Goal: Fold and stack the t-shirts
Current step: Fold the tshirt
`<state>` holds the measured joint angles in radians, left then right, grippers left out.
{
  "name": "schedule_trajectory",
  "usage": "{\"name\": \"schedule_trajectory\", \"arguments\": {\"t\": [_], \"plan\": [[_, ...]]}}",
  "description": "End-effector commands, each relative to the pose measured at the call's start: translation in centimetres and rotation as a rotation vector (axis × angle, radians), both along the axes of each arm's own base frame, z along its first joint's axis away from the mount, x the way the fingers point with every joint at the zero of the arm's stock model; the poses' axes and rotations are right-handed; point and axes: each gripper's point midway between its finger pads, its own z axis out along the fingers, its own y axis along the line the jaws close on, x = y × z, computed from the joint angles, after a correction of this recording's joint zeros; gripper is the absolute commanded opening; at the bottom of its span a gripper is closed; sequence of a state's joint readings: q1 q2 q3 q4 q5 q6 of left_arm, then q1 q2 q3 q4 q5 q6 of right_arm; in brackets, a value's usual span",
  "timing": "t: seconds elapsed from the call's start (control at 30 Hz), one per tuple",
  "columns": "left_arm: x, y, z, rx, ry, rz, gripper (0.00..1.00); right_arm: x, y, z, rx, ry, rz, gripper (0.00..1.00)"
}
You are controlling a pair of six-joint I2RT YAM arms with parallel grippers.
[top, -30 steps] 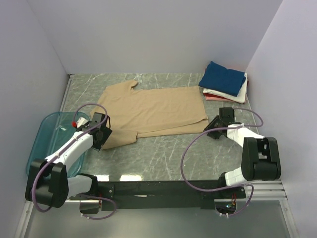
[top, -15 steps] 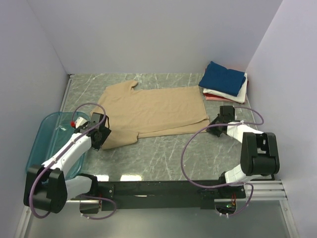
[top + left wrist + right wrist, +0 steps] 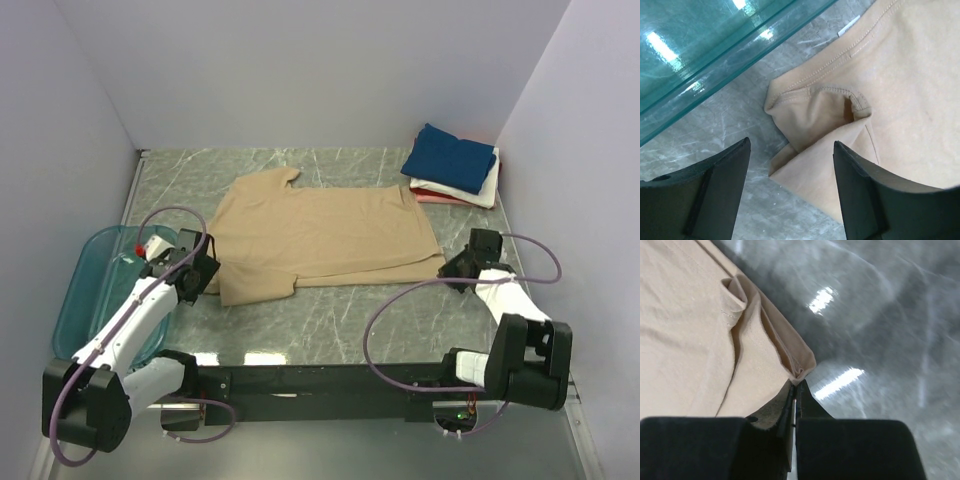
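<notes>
The plain tan cloth t-shirt (image 3: 320,235) lies spread on the grey-green marbled worktop (image 3: 330,310). My right tool (image 3: 796,390) is pinched together on its near right corner, as far as the wrist view lets me judge. My left tool (image 3: 790,165) hangs, jaws apart, over the bunched sleeve (image 3: 825,120) beside the translucent teal plastic tub (image 3: 700,45).

R gripper (image 3: 796,388) clamps tan t-shirt (image 3: 690,335) corner, bunched, w/ marble table (image 3: 880,310) beside.

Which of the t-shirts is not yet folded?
The tan t-shirt, lying spread out mid-table. The navy t-shirt, white t-shirt and red t-shirt sit folded in a stack, far right.
</notes>
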<state>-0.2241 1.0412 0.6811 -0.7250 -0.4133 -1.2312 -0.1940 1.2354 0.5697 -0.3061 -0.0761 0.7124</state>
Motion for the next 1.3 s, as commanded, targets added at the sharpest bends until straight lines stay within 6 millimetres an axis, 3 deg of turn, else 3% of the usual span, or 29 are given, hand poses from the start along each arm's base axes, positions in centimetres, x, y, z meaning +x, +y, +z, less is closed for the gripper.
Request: {"name": "schedule_trajectory", "arguments": {"t": [0.0,0.1,0.33,0.5,0.73,0.77,0.87,0.9,0.97,1.0,1.03,1.17,1.23,1.27], "plan": [[-0.5,-0.4,0.5,-0.015,-0.010,-0.013,0.72,-2.2,-0.5,0.2,-0.010,0.020,-0.008,0.00],[-1.2,-0.6,-0.2,-0.026,-0.001,-0.010,0.72,-3.6,-0.2,-0.1,0.011,0.025,-0.003,0.00],[-2.0,-1.1,-2.9,-0.033,0.045,0.003,0.72,-3.0,1.2,1.7,0.048,-0.052,0.097,0.49],[-1.1,-0.6,-3.0,-0.009,0.018,0.034,0.64,-1.8,3.8,5.0,0.044,-0.190,0.260,0.52],[-0.4,-2.4,-3.0,-0.085,-0.016,-0.042,0.49,-1.4,13.8,8.3,0.080,-0.358,0.560,0.54],[-0.4,-2.6,-2.8,-0.097,-0.029,-0.050,0.49,-2.0,15.8,8.5,0.089,-0.372,0.632,0.55],[-0.8,-2.9,-2.2,-0.120,-0.064,-0.071,0.49,-1.6,18.7,8.8,0.088,-0.412,0.704,0.56],[-0.9,-2.9,-1.9,-0.123,-0.080,-0.073,0.49,-1.7,20.6,9.7,0.099,-0.448,0.758,0.56],[-1.4,-3.0,-2.2,-0.130,-0.071,-0.085,0.51,-1.9,22.5,9.0,0.106,-0.429,0.802,0.56],[-1.8,-3.0,-2.5,-0.132,-0.065,-0.085,0.52,-2.1,24.5,9.9,0.121,-0.463,0.850,0.56],[-1.9,-3.2,-2.7,-0.142,-0.061,-0.092,0.53,-2.0,25.3,9.0,0.114,-0.435,0.864,0.56],[-2.4,-3.7,-3.4,-0.177,-0.071,-0.108,0.53,-2.1,29.7,8.9,0.126,-0.435,0.955,0.56],[-2.6,-4.0,-3.7,-0.195,-0.080,-0.116,0.53,-2.7,31.8,8.0,0.132,-0.417,1.005,0.56],[-2.6,-4.1,-3.8,-0.201,-0.087,-0.119,0.53,-2.5,32.8,8.6,0.141,-0.438,1.017,0.56]]}}
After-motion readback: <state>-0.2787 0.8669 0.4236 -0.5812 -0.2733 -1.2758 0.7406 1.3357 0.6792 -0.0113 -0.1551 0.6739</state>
